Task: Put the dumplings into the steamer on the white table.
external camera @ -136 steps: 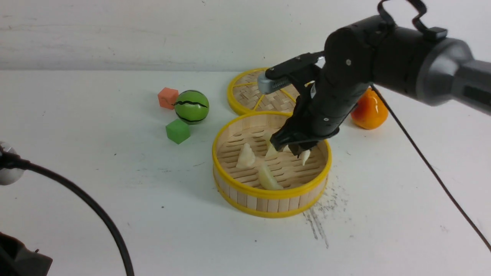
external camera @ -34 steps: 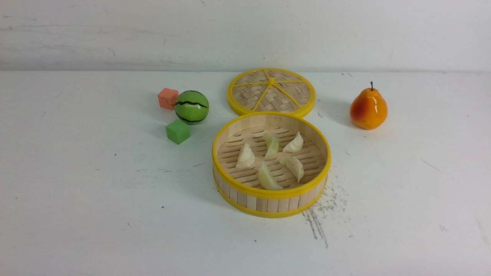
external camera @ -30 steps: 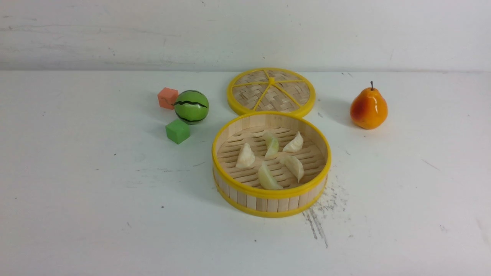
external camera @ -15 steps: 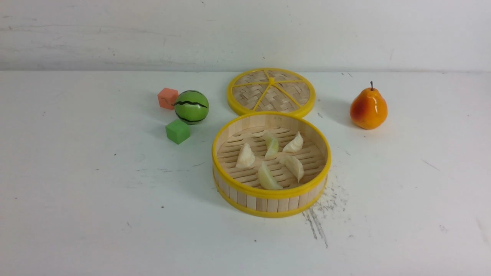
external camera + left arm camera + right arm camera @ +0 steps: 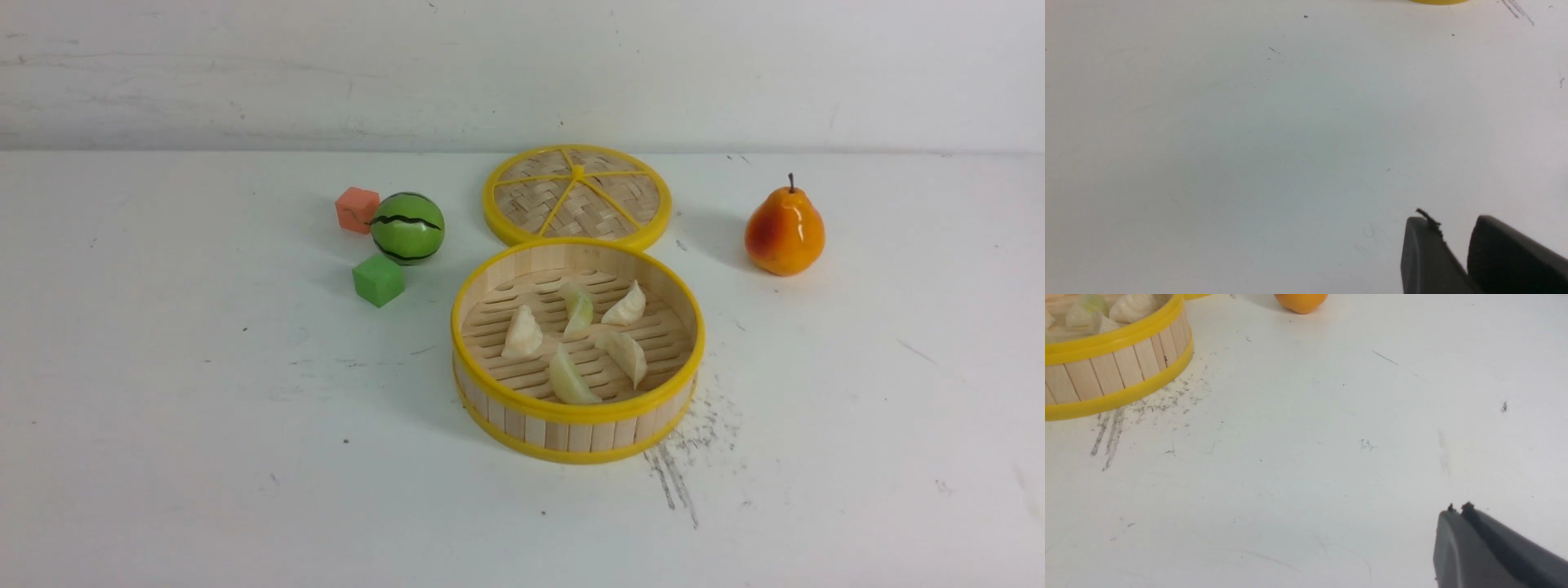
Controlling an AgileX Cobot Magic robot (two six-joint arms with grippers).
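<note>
The steamer (image 5: 577,412) stands in the middle of the white table (image 5: 204,408). Several cream dumplings lie on its slatted floor, among them one at the left (image 5: 522,331), one at the front (image 5: 569,379) and one at the back right (image 5: 627,305). Neither arm shows in the front view. In the left wrist view my left gripper (image 5: 1453,222) hangs over bare table, slightly open and holding nothing. The steamer's yellow rim (image 5: 1437,1) shows far off at that picture's edge. My right gripper (image 5: 1457,508) is shut and empty, well away from the steamer (image 5: 1118,359).
The flat woven lid (image 5: 577,196) lies just behind the steamer. A toy watermelon (image 5: 407,228), an orange cube (image 5: 357,209) and a green cube (image 5: 378,279) sit at the back left. A pear (image 5: 784,230) stands at the back right. Dark scratch marks (image 5: 673,474) run beside the steamer.
Earlier my right arm reached into the steamer with a dumpling at its tips. It has since left the front view, and that dumpling lies in the steamer. Over the last second nothing moved.
</note>
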